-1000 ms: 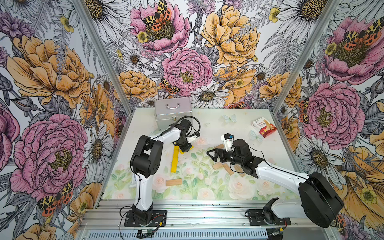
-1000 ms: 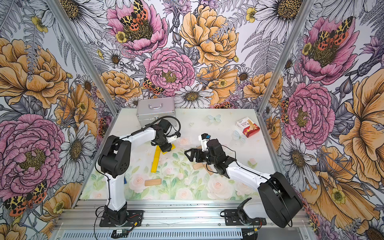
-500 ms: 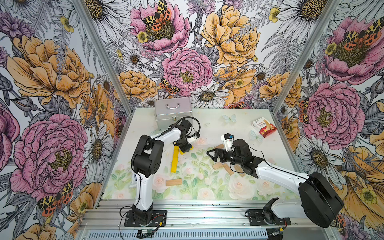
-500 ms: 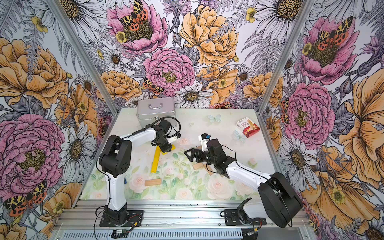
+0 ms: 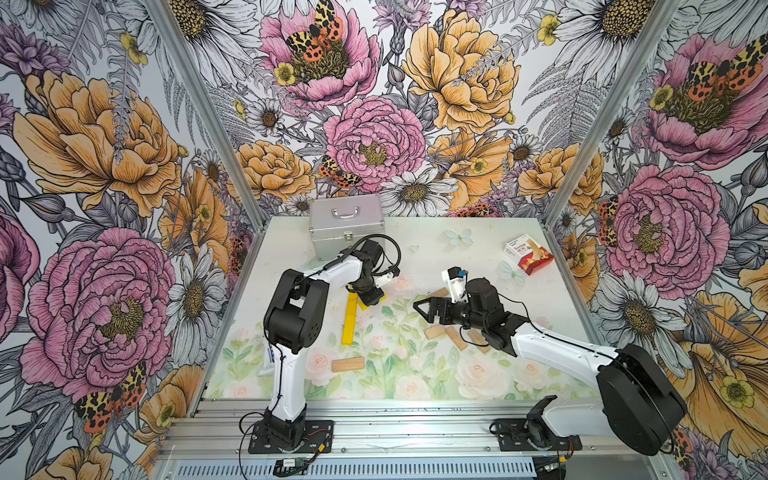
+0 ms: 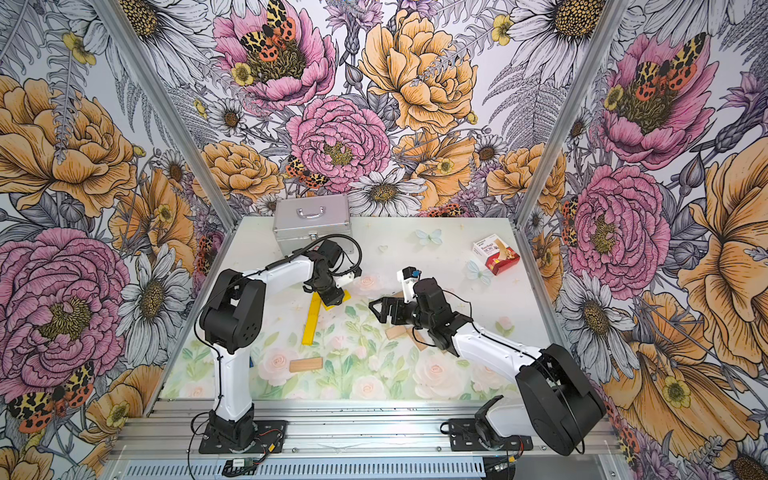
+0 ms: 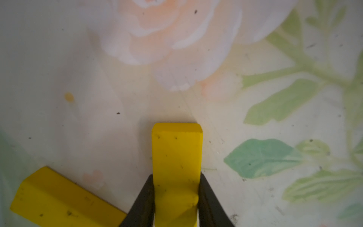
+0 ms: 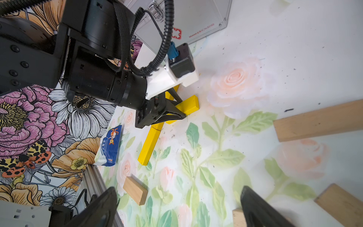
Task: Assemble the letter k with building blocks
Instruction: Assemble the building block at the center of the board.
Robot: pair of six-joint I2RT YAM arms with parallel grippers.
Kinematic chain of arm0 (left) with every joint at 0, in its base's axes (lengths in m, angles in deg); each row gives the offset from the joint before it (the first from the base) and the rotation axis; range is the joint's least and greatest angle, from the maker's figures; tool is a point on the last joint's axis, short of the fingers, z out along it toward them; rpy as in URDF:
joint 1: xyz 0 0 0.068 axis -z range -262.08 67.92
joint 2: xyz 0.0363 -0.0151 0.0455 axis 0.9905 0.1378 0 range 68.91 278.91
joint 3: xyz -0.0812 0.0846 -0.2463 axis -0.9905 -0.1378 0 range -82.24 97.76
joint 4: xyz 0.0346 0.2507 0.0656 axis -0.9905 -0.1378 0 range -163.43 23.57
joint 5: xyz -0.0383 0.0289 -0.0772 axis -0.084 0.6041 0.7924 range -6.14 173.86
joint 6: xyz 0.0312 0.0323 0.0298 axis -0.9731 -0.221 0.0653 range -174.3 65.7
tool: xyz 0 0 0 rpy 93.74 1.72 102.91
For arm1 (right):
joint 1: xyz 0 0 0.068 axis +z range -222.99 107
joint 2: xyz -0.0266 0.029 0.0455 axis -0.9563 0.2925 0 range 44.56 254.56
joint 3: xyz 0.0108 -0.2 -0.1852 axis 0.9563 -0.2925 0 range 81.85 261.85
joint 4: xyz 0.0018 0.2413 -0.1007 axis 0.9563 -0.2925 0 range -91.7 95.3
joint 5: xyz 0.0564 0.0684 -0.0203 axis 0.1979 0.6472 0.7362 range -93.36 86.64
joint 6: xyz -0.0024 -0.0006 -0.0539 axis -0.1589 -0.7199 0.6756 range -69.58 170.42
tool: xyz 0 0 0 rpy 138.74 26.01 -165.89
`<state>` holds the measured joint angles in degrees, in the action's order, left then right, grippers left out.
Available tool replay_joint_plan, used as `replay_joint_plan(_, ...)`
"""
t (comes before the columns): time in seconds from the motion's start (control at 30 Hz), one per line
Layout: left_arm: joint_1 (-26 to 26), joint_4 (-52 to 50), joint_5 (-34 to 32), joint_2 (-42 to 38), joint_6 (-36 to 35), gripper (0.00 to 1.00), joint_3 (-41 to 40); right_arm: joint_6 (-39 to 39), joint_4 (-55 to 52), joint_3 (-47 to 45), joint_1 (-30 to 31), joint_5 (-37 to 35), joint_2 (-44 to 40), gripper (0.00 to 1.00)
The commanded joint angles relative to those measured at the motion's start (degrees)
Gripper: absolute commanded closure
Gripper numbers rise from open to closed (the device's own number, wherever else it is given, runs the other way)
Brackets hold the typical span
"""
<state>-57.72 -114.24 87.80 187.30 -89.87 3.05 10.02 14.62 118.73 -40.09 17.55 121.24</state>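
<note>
On mat [image 7: 59, 68], left hand [image 7: 176, 176] clamps yellow block [image 7: 176, 149]; right hand [image 8: 176, 194] spread wide.

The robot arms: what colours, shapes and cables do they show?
The left arm and right arm both have white links and bulky black joints. A looping black ribbed cable runs by the left wrist. A white camera mount sits by each wrist. The left hand and right hand have black, tapering fingers.

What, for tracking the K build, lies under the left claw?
A short yellow block, pinched in the left claw, beside the yellow stem. Its held end is covered.
</note>
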Motion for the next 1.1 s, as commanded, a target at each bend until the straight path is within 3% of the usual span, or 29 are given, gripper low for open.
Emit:
replay_joint_plan(0.0, -0.8, 0.9, -0.3, 1.5, -0.7, 0.93, 1.0, 0.9, 0.5, 1.1, -0.5, 0.3, 0.5, 0.01)
replay_joint_plan(0.6, -1.8, 0.9, -0.1, 1.8, -0.2, 0.9, 1.2, 0.9, 0.6, 0.7, -0.5, 0.3, 0.2, 0.01)
replay_joint_plan(0.9, -1.7, 1.0, 0.1, 1.8, 0.0, 0.73, 1.3, 0.9, 0.6, 0.8, -0.5, 0.3, 0.2, 0.01)
replay_joint_plan(1.07, -1.4, 0.9, 0.2, 1.0, 0.1, 0.68, 1.4, 0.9, 0.6, 0.6, -0.5, 0.3, 0.2, 0.01)
